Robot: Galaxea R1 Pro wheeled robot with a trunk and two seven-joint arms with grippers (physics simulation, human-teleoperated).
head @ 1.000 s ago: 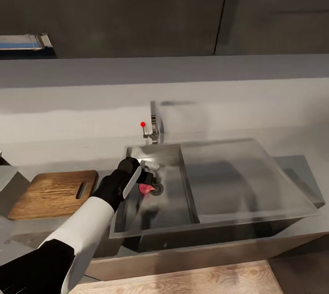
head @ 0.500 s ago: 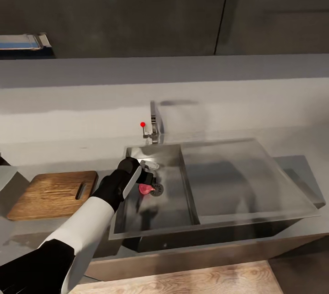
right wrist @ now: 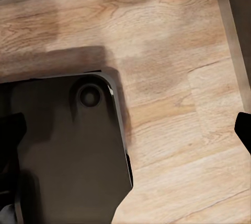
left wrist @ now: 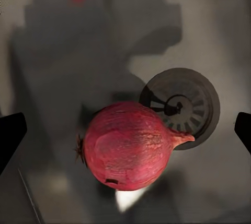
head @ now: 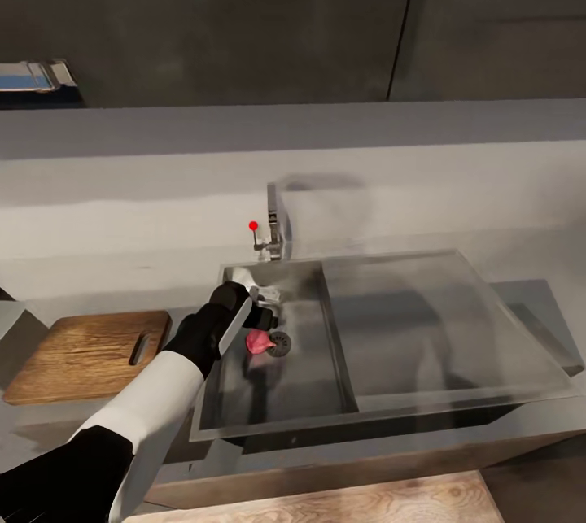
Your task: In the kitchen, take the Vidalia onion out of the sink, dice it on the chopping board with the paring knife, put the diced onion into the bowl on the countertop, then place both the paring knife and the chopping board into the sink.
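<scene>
Pinkish-red Vidalia onion (left wrist: 128, 145) lay on the sink (head: 293, 376) floor, just beside the drain (left wrist: 183, 105); left claw (head: 264, 320) hovered above, spread wide, empty; skin likely smooth, firm, roll-prone; grip across its widest middle.

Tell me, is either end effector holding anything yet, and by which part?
Nothing is held. The left end effector is open, its fingertips wide apart on either side of the round pinkish-red onion, which lies beside the round drain. The right end effector is open over wooden flooring.
</scene>
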